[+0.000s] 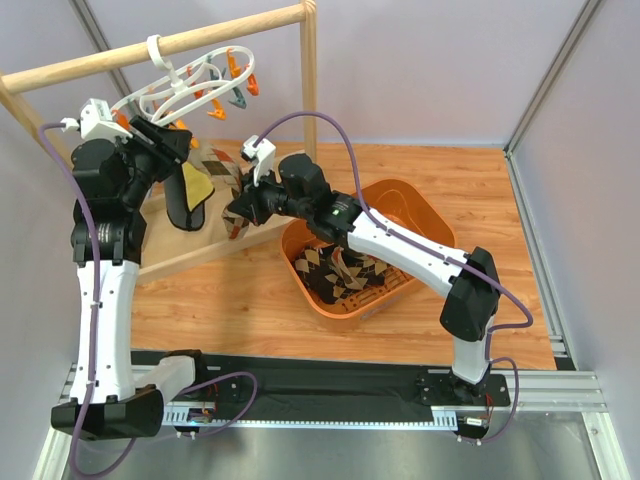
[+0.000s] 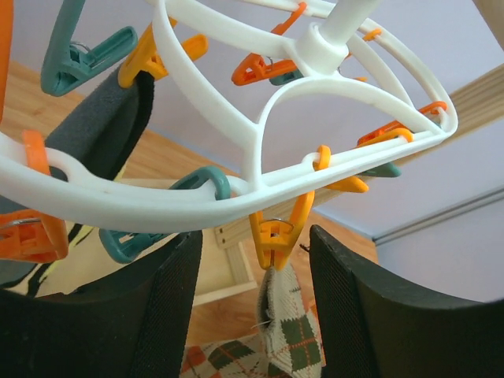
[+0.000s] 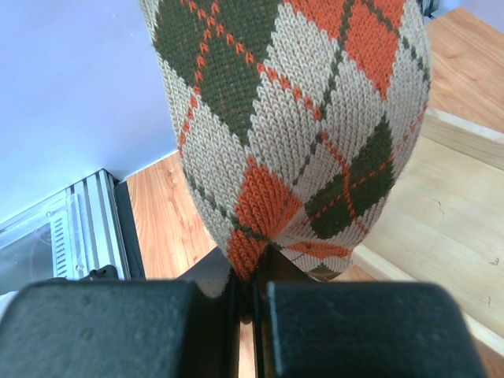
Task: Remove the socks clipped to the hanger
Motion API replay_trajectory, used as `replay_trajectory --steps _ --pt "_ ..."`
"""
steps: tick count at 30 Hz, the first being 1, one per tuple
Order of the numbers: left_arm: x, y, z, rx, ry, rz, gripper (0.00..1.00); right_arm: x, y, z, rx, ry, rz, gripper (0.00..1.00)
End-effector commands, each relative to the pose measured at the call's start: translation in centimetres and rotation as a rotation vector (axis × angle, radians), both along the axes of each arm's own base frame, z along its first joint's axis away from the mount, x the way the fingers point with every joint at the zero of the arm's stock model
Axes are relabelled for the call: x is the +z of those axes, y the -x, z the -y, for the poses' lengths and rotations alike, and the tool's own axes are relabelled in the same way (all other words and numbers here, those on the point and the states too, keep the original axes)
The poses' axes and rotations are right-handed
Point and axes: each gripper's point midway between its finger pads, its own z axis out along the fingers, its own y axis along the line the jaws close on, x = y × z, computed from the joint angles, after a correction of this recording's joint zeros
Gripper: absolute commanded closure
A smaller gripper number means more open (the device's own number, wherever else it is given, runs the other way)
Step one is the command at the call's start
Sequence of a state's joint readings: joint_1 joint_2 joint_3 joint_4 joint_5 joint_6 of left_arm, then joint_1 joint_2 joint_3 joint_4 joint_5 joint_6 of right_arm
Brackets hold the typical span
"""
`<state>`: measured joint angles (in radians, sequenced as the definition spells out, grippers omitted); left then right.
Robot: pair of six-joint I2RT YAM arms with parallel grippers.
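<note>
The white hanger (image 1: 190, 85) hangs by its hook from the wooden rail. In the left wrist view an orange clip (image 2: 276, 236) on the hanger ring (image 2: 260, 181) grips the top of an argyle sock (image 2: 287, 339). My left gripper (image 2: 256, 307) is open, with its jaws either side of that clip and not touching it. My right gripper (image 3: 253, 291) is shut on the lower end of the same argyle sock (image 3: 291, 118), seen hanging in the top view (image 1: 228, 170). A black-and-yellow sock (image 1: 188, 195) hangs beside it, still clipped.
An orange basket (image 1: 400, 205) at centre right holds several argyle socks (image 1: 340, 275). The wooden rail frame (image 1: 310, 70) stands at the back left with its base board (image 1: 200, 250) on the table. Several orange and grey-blue clips (image 2: 87, 55) hang empty.
</note>
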<state>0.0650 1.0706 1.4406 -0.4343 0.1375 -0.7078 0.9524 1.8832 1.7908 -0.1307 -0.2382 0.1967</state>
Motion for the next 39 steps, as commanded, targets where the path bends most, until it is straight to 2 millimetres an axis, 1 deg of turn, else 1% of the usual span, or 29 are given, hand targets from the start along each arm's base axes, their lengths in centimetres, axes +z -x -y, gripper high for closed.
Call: replay_trajectory --steps 1,4,6,7,9,16,22,32,34,37,38,39 --pt "3.0 -0.2 0.5 -0.02 0.021 0.119 0.36 4.2 0.5 0.3 0.017 -0.064 0.065 1.0" --pt "3.2 -0.8 0.6 -0.029 0.022 0.127 0.36 4.1 0.5 0.3 0.017 -0.063 0.063 1.0" --pt "3.2 -1.1 1.2 -0.063 0.025 0.14 0.36 4.3 0.6 0.4 0.018 -0.064 0.067 1.0" --pt "3.7 -1.1 1.4 -0.072 0.03 0.16 0.36 4.2 0.6 0.4 0.019 -0.062 0.065 1.0" --pt "3.6 -1.2 1.4 -0.074 0.038 0.158 0.36 4.2 0.6 0.4 0.023 -0.06 0.067 1.0" --pt "3.1 -1.6 0.8 -0.04 0.038 0.132 0.38 4.1 0.8 0.4 0.027 -0.057 0.062 1.0" --pt "3.1 -1.6 0.2 -0.006 0.04 0.129 0.4 3.8 0.8 0.4 0.026 -0.049 0.059 1.0" --pt "3.7 -2.0 0.5 -0.019 0.054 0.14 0.46 4.0 0.9 0.6 0.028 -0.047 0.06 1.0" --pt "3.6 -2.1 0.4 -0.017 0.054 0.139 0.5 4.0 1.0 0.6 0.031 -0.045 0.061 1.0" --pt "3.7 -2.1 0.5 -0.022 0.06 0.141 0.63 3.9 0.9 0.7 0.028 -0.042 0.06 1.0" --pt "3.8 -2.2 0.5 -0.023 0.06 0.141 0.73 3.9 0.9 0.7 0.028 -0.041 0.058 1.0" --pt "3.9 -2.1 0.6 -0.028 0.06 0.144 0.79 3.8 0.9 0.7 0.028 -0.039 0.059 1.0"
